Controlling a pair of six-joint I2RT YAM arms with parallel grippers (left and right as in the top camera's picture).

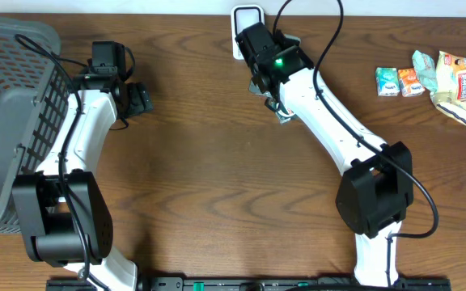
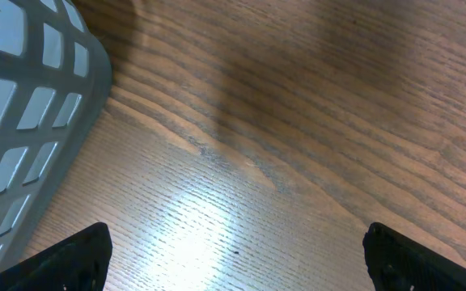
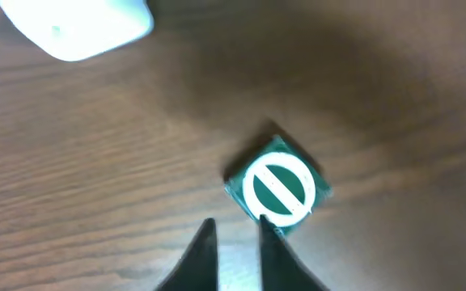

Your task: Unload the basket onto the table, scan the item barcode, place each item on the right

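Note:
The item is a small green square packet (image 3: 280, 187) with a white ring and bar on it. It lies flat on the wooden table, and only a corner of the packet (image 1: 284, 115) peeks out under the right arm in the overhead view. My right gripper (image 3: 237, 228) points at it with a narrow gap between the jaws and bare table showing in that gap. The right fingertip (image 3: 267, 230) overlaps the packet's near edge. A white scanner (image 3: 79, 28) stands beyond, at the table's far edge (image 1: 247, 20). My left gripper (image 2: 237, 259) is wide open over bare wood (image 1: 140, 99).
A grey mesh basket (image 1: 6, 97) fills the left side, its corner close to the left gripper (image 2: 23, 97). Several small snack packets (image 1: 427, 81) lie at the far right.

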